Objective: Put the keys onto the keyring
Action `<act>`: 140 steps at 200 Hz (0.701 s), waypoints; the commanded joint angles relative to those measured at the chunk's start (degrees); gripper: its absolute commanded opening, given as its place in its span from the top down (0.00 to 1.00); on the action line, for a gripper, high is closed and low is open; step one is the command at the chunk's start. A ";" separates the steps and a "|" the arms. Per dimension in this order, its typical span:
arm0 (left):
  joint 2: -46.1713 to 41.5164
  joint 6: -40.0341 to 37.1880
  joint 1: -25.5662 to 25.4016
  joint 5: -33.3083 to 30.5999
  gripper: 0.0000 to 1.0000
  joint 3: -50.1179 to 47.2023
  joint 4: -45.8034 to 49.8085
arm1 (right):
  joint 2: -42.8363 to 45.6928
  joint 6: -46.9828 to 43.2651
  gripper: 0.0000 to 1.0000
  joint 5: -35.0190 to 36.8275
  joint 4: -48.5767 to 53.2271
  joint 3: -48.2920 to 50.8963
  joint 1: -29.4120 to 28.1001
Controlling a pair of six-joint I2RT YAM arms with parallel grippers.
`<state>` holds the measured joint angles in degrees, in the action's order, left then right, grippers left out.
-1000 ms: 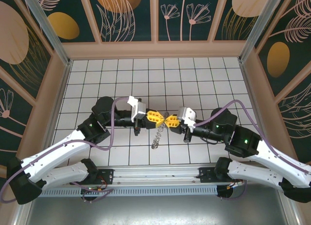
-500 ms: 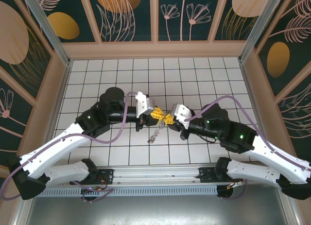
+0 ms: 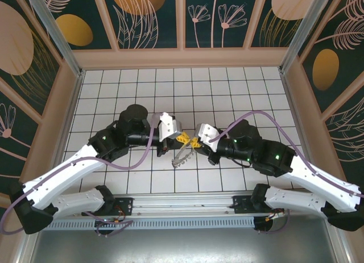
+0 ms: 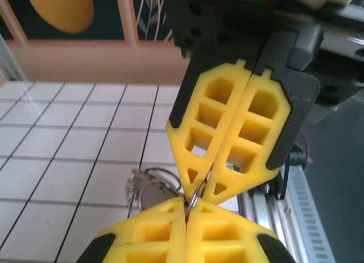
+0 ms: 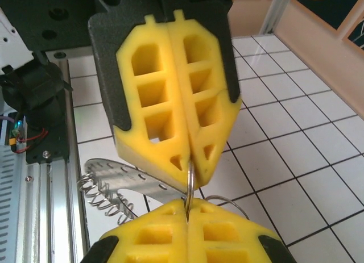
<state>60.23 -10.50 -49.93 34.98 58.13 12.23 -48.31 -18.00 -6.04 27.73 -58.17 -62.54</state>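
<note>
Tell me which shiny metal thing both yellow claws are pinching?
The thin silver wire ring, clamped between the shut yellow left gripper and right gripper. The flat holed metal strip and coiled wire spring hang beside it, ungripped.

Landmark: keyring (image 3: 182,155), over tiled floor (image 3: 227,92), mid-width, toward near edge.
Left of keyring top: left gripper (image 3: 183,138), pinched on rim.
Right of keyring top: right gripper (image 3: 195,142), pinched on same rim, tip to tip with left gripper.
Below both tips: rest of keyring, hanging.
Before keyring: rail (image 3: 182,205) with arm bases.
Behind keyring, well apart: back wall (image 3: 182,57).
</note>
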 commanded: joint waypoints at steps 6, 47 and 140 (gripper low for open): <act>-3.69 11.52 -0.57 4.74 1.00 -6.46 -22.67 | 2.85 0.04 0.89 -2.19 -8.57 2.75 -0.39; -5.38 19.08 -0.53 5.64 1.00 -12.18 -35.73 | 4.24 0.68 0.80 -3.01 -11.32 4.38 -0.39; -6.17 19.67 -0.58 4.44 1.00 -12.51 -35.45 | 11.43 4.00 0.67 -2.09 -14.82 8.84 -0.43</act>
<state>55.22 8.91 -50.26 38.94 44.56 -20.18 -40.71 -16.12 -8.25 16.19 -51.68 -62.63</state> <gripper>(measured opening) 0.042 0.292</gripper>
